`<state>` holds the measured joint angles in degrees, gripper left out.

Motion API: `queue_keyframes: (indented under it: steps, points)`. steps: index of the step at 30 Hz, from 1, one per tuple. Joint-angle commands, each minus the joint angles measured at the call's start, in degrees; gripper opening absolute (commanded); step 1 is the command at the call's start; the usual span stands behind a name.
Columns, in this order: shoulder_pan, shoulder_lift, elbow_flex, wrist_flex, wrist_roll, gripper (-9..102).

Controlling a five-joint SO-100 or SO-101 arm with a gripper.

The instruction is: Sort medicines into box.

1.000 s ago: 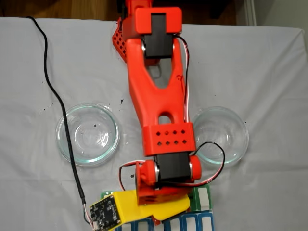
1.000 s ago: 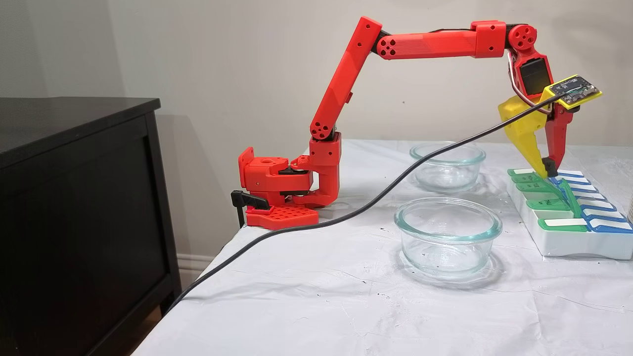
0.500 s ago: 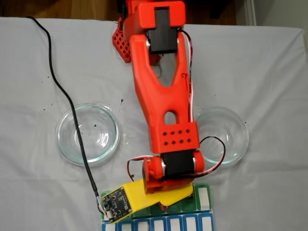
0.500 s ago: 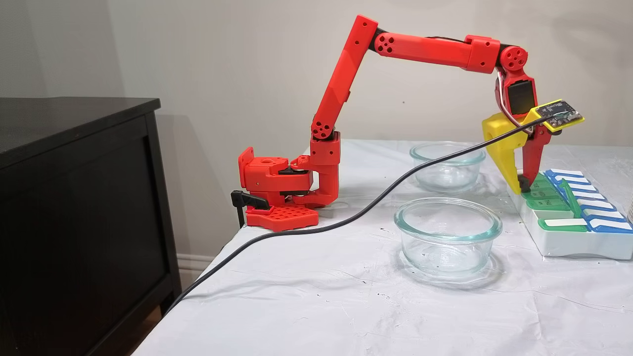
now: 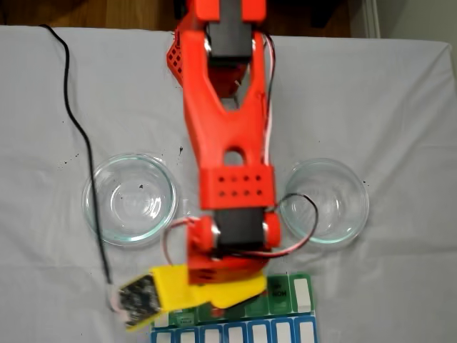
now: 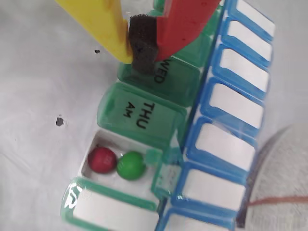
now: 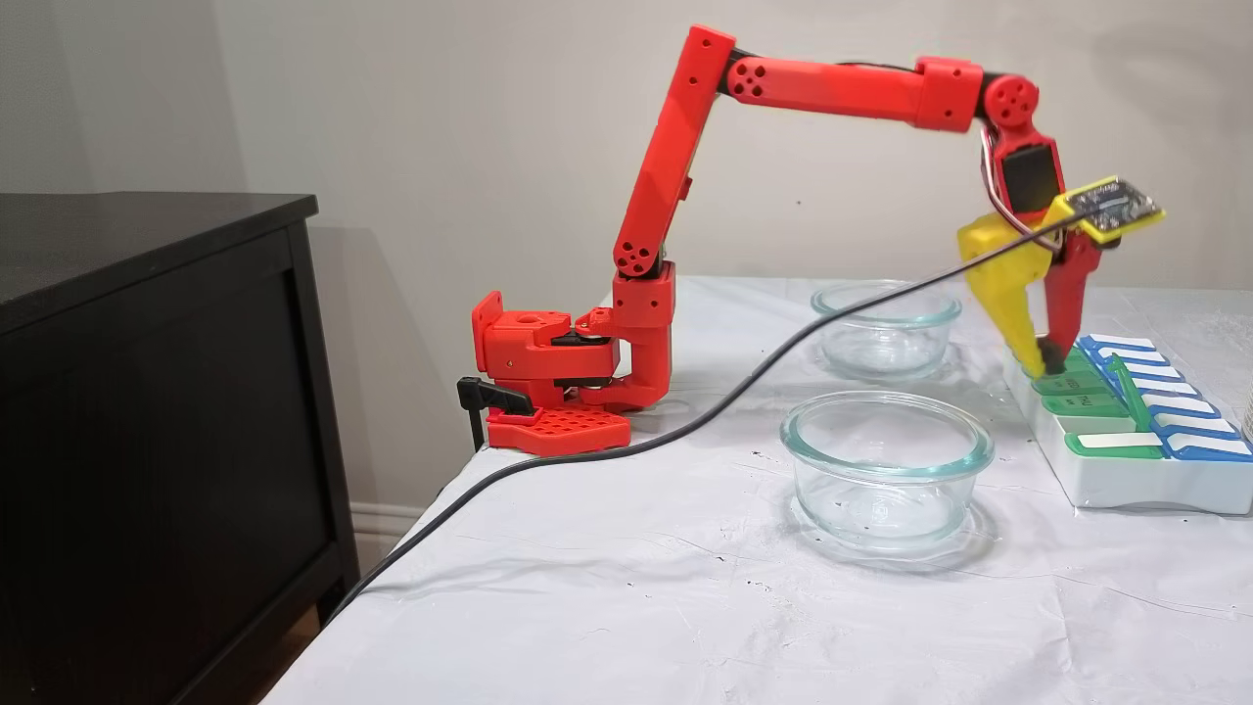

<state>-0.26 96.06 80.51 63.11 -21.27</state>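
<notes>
Both glass dishes (image 5: 130,199) look empty; a red ball (image 6: 101,159) and a green ball (image 6: 131,165) sit in the open box (image 6: 159,120) compartment. Pincer (image 6: 142,49) pressed together, holding nothing. Likely near done.

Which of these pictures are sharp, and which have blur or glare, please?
In the fixed view from above, the arm is smeared by motion blur; in the wrist view, the pincer and pill box are slightly soft, with glare on a lid; the side fixed view is sharp and evenly lit.
</notes>
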Motion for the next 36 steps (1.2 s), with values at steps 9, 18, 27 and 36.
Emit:
queue_keyframes:
  steps: [9, 18, 27, 36]
  points:
    - [8.79, 4.22, -4.66, -13.97, 3.43, 0]
    - [5.1, 0.97, -3.6, -17.84, 6.06, 0]
    - [5.54, -3.69, -6.86, -15.91, 4.48, 0]
    - [5.36, 1.41, -0.88, -12.04, 2.72, 0]
